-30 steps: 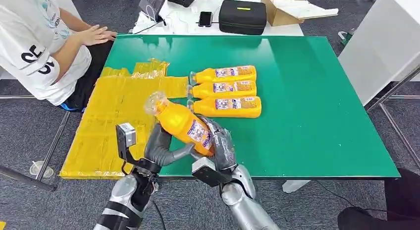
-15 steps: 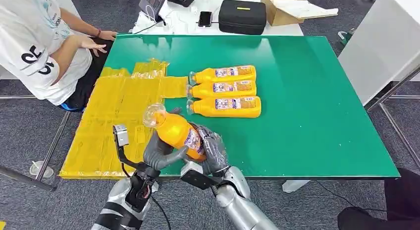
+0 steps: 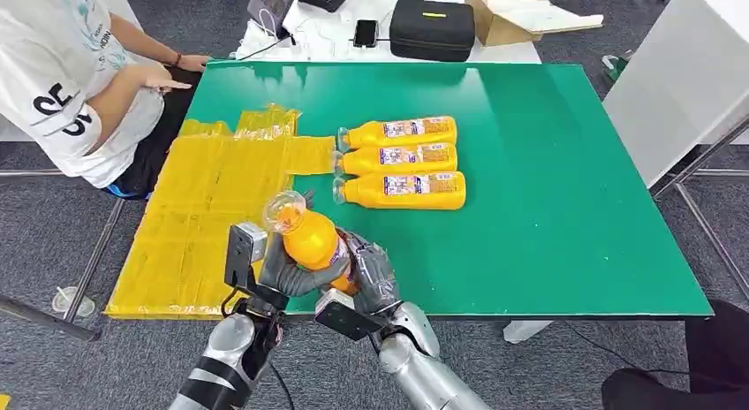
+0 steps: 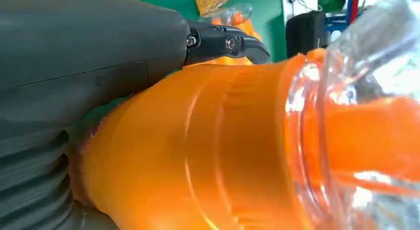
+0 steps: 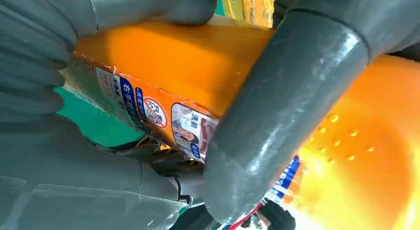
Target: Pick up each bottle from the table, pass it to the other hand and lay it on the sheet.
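An orange bottle (image 3: 309, 238) with a clear cap is held tilted, cap up, over the table's near edge beside the yellow sheet (image 3: 203, 207). My left hand (image 3: 287, 273) wraps its upper body and my right hand (image 3: 371, 270) grips its lower, labelled part. In the left wrist view the bottle (image 4: 208, 155) lies against my hand (image 4: 84, 66). My left hand's thumb (image 5: 287, 106) crosses the bottle's label (image 5: 163, 116) in the right wrist view. Three more orange bottles (image 3: 399, 159) lie side by side on the green table (image 3: 548, 163).
A person (image 3: 62, 74) sits at the table's far left corner, one hand (image 3: 172, 83) near the edge. Behind the table are a black case (image 3: 433, 28), a cardboard box (image 3: 521, 17) and a phone (image 3: 366, 32). A white cabinet (image 3: 689, 74) stands at the right.
The held bottle has come nearer the table's near edge and stands more upright. My left hand has closed around it. The person's hand is still at the table corner.
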Controlling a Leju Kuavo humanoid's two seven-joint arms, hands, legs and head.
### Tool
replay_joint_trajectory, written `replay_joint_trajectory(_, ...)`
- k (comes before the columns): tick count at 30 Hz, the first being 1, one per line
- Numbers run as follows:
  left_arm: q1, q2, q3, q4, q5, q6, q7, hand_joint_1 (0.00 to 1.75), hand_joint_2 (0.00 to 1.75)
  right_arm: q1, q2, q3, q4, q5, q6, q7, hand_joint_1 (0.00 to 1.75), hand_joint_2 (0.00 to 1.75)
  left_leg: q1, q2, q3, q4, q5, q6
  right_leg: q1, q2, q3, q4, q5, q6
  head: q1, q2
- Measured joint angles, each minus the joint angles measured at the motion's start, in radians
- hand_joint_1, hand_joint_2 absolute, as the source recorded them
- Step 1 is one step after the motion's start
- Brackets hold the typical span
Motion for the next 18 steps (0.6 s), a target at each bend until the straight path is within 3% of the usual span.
replay_joint_trajectory(2,0.0,0.0,-0.003,0.0,-0.011,0.006,-0.003,0.05,1.75,0.0,0.0,0.0,0.0,-0.005,0.004,0.0,1.75,1.75,0.0,0.0,0.0,0.0,0.0,0.0,0.0,0.0,0.0,0.0,0.0,0.0,0.0,0.0)
replay_joint_trajectory(3,0.001,0.0,-0.004,-0.002,-0.023,0.007,-0.007,0.7,1.75,0.0,0.0,0.0,0.0,-0.008,0.01,0.0,1.75,1.75,0.0,0.0,0.0,0.0,0.0,0.0,0.0,0.0,0.0,0.0,0.0,0.0,0.0,0.0)
replay_joint_trajectory(4,0.001,0.0,-0.004,-0.003,-0.029,0.002,-0.011,1.47,1.75,0.0,0.0,0.0,0.0,-0.011,0.012,0.0,1.75,1.75,0.0,0.0,0.0,0.0,0.0,0.0,0.0,0.0,0.0,0.0,0.0,0.0,0.0,0.0)
replay_joint_trajectory(5,0.001,0.0,-0.003,-0.005,-0.022,-0.014,-0.013,1.75,1.75,0.0,0.0,0.0,0.0,-0.011,0.013,0.0,1.75,1.75,0.0,0.0,0.0,0.0,0.0,0.0,0.0,0.0,0.0,0.0,0.0,0.0,0.0,0.0)
replay_joint_trajectory(12,0.002,0.005,0.054,0.0,0.348,-0.366,0.074,1.75,1.75,0.003,-0.001,0.002,0.0,-0.014,0.02,-0.015,1.75,1.75,0.0,0.001,0.0,0.0,0.0,0.0,0.0,0.001,-0.001,0.0,0.0,0.0,0.0,0.0)
replay_joint_trajectory(18,0.005,0.009,0.077,0.024,0.455,-0.43,0.111,1.75,1.75,0.002,0.001,0.012,0.0,-0.009,0.018,-0.016,1.75,1.75,0.0,0.001,0.0,0.0,0.0,0.0,0.0,0.001,-0.001,0.0,0.0,0.0,0.0,0.0)
